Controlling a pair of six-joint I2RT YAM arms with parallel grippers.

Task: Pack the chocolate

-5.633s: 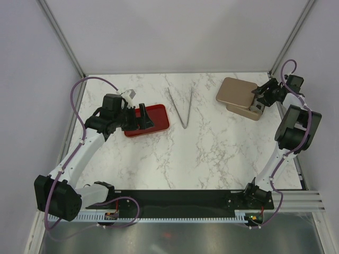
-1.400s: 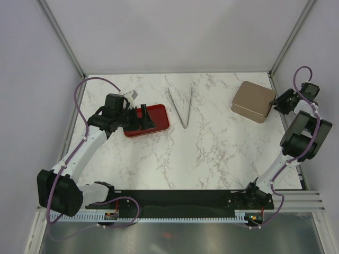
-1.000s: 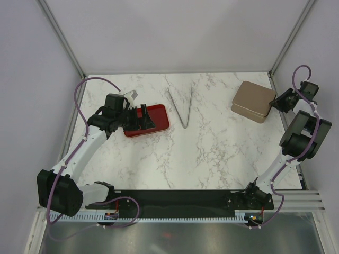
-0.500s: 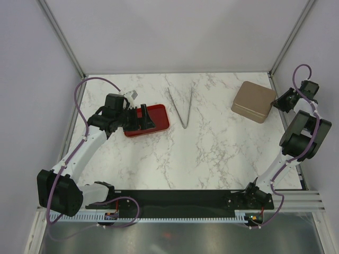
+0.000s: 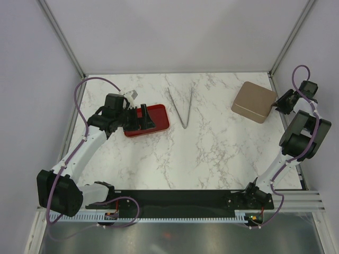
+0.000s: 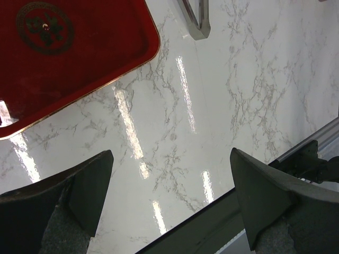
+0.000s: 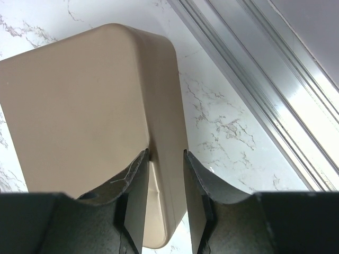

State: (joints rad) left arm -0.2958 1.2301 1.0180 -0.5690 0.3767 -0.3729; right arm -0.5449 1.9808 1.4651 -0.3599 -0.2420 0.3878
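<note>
White marble tabletop, plain grey walls, 2 alu corner posts

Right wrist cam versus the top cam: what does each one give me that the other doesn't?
Right wrist only: the right gripper up close, its fingers narrowly apart at the edge of the tan box. Whether they pinch it is unclear. Top only: the red tray, the metal tongs and the left gripper at the tray. Both: the tan box, lid on, and the marble table.
</note>
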